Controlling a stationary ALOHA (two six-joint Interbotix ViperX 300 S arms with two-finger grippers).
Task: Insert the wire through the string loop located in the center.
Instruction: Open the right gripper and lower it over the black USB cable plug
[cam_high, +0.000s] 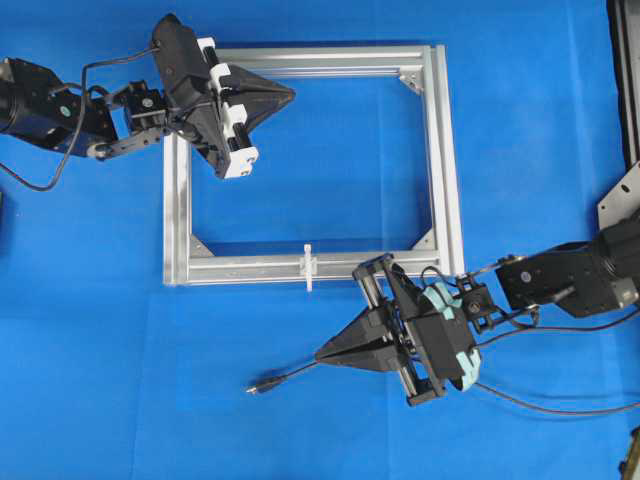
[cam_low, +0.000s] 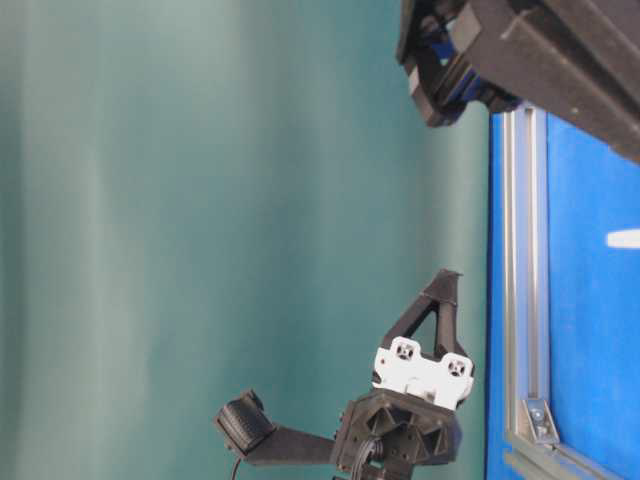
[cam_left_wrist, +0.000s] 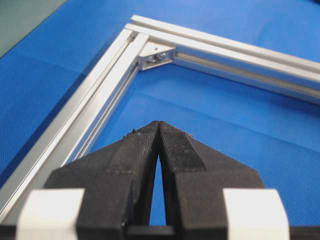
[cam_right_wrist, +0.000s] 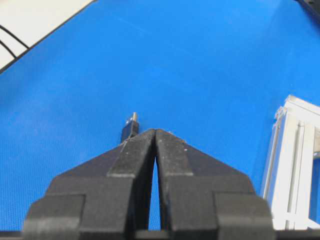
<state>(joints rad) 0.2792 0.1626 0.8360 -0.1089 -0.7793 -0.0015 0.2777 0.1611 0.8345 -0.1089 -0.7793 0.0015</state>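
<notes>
The wire (cam_high: 290, 375) is a thin black cable lying on the blue mat. Its plug tip (cam_high: 254, 387) points left, in front of the frame. The plug also shows in the right wrist view (cam_right_wrist: 130, 127), just beyond the left finger. My right gripper (cam_high: 320, 357) hovers over the wire with its jaws shut. I see no wire between them (cam_right_wrist: 156, 131). The string loop (cam_high: 309, 267) is a small white strip on the middle of the frame's near bar, up and left of the right gripper. My left gripper (cam_high: 292, 95) is shut and empty over the frame's far left corner (cam_left_wrist: 159, 123).
The silver aluminium frame (cam_high: 441, 150) lies flat on the blue mat; a corner bracket (cam_left_wrist: 156, 56) shows ahead of the left gripper. The frame's edge (cam_right_wrist: 295, 160) stands beyond the right gripper. The wire trails off to the right (cam_high: 560, 408).
</notes>
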